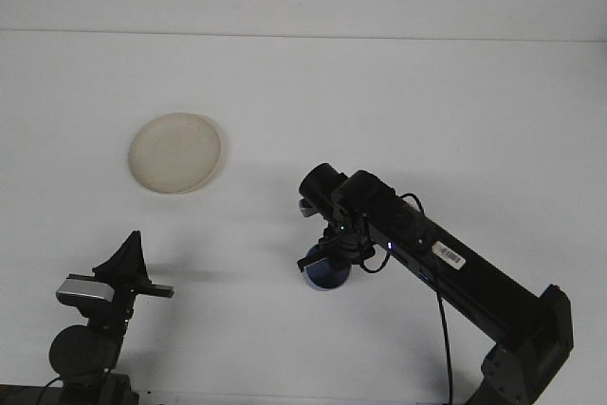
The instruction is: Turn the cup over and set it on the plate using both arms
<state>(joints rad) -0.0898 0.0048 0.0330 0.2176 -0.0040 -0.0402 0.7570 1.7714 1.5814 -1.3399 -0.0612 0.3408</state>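
Blue plastic cup (326,273) sits clamped in my right gripper (327,255), low over the white table (398,111) near its middle, well apart from the round beige plate (175,153) at the far left. My right arm (446,263) reaches in diagonally from the lower right. My left gripper (128,263) waits near the bottom left; I cannot tell its finger state.
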